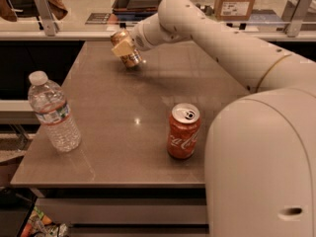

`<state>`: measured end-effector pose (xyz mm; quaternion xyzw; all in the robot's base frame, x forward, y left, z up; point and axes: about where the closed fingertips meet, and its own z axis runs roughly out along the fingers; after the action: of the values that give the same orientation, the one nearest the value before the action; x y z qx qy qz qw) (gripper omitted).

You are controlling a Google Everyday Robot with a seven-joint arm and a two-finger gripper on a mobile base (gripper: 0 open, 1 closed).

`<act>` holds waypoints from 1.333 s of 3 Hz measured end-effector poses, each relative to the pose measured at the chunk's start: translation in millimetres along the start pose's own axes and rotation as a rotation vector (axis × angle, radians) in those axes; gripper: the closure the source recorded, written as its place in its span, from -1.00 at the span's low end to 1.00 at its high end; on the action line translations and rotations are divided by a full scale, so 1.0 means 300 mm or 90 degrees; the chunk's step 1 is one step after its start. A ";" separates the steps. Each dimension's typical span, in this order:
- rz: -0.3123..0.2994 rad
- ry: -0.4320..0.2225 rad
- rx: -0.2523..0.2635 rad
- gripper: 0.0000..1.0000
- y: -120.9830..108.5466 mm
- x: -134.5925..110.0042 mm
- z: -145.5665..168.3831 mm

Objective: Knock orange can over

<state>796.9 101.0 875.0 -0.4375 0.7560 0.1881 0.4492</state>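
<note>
The orange can (129, 57) has a mottled golden-amber body and a silver top. It is at the far left part of the table and tilted, with its top leaning to the back left and its base low near the tabletop. My gripper (123, 47) reaches in from the right on the white arm (217, 38) and is shut around the can's middle. One pale finger (122, 48) lies across the can's front; the other is hidden behind it.
A red Coca-Cola can (182, 131) stands upright at the front middle of the grey-brown table (113, 117). A clear water bottle (53, 112) stands at the front left. My white upper arm fills the right foreground. A railing and boxes are beyond the far edge.
</note>
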 end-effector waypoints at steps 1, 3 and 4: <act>-0.028 0.094 0.040 1.00 -0.030 0.031 -0.021; -0.082 0.240 0.078 1.00 -0.050 0.086 -0.027; -0.087 0.251 0.079 1.00 -0.050 0.091 -0.025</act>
<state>799.9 74.3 857.6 -0.4876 0.8079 0.0213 0.3301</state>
